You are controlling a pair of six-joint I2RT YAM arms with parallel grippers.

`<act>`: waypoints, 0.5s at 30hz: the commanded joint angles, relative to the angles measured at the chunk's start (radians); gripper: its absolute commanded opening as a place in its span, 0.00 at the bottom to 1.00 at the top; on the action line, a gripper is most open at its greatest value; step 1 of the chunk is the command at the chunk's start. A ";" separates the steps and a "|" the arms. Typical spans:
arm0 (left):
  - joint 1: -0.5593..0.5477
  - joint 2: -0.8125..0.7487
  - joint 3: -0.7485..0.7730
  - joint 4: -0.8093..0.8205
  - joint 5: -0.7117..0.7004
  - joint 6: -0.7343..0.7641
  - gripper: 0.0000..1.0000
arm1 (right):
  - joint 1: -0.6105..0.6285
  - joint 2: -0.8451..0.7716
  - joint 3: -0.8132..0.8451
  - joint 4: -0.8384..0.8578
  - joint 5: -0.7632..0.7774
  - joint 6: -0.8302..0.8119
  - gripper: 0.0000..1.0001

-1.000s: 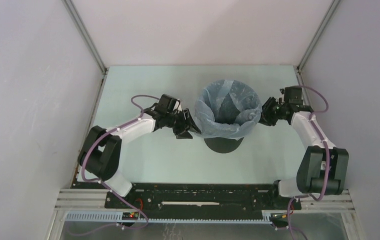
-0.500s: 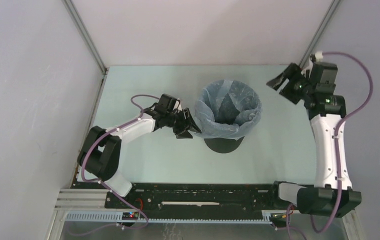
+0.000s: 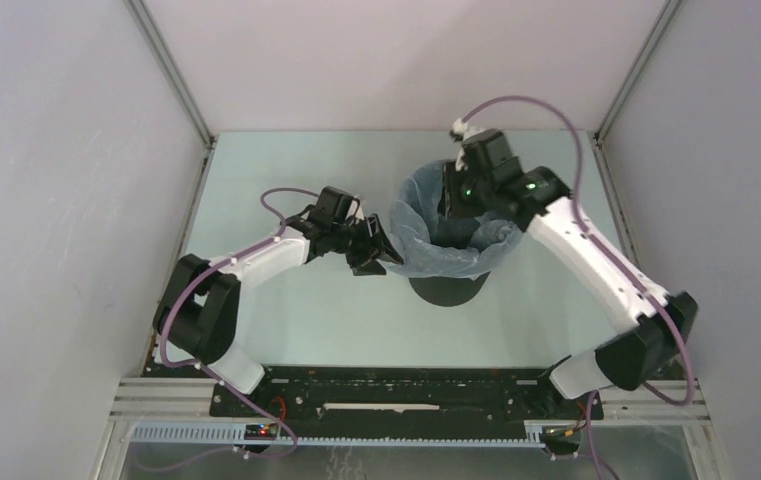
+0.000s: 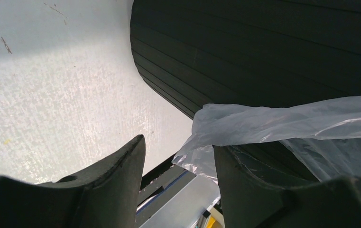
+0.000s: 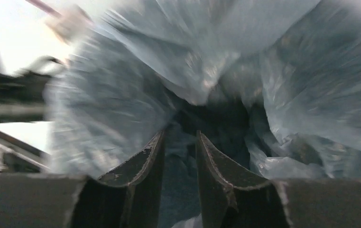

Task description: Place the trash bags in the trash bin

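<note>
The trash bag (image 3: 431, 258) lines the upright trash bin (image 3: 446, 291) on the tabletop (image 3: 306, 310). Its mouth faces up, its hem is folded over the rim, and its long axis is vertical. It lies directly below the right tool (image 3: 453, 200), the nearer one, which points down into it with fingers narrowly apart and nothing between them. The left tool (image 3: 383, 252) is spread, with the hem just beside one finger.

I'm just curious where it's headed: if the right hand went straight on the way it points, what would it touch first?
Most likely the pale blue trash bag lining the black bin. The right hand points down into the bag's dark hollow; the wrist view is blurred, so depth is unclear.
</note>
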 commanded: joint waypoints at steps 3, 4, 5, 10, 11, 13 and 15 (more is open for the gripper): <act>-0.004 -0.022 0.023 0.023 0.017 -0.008 0.60 | 0.016 0.063 -0.159 0.043 0.113 -0.061 0.37; -0.004 -0.020 0.023 0.022 0.019 -0.008 0.60 | 0.015 0.082 -0.170 0.056 0.124 -0.068 0.37; -0.004 -0.019 0.024 0.022 0.020 -0.007 0.60 | 0.017 0.104 -0.178 0.071 0.132 -0.074 0.37; -0.004 -0.009 0.031 0.020 0.020 -0.008 0.60 | 0.019 0.241 -0.193 0.136 0.164 -0.095 0.36; -0.004 -0.007 0.034 0.020 0.020 -0.008 0.60 | 0.020 0.267 -0.194 0.148 0.172 -0.094 0.36; -0.004 0.003 0.041 0.020 0.019 -0.008 0.60 | 0.021 0.296 -0.205 0.178 0.178 -0.093 0.36; -0.004 0.010 0.047 0.019 0.019 -0.010 0.60 | 0.023 0.318 -0.217 0.210 0.180 -0.090 0.36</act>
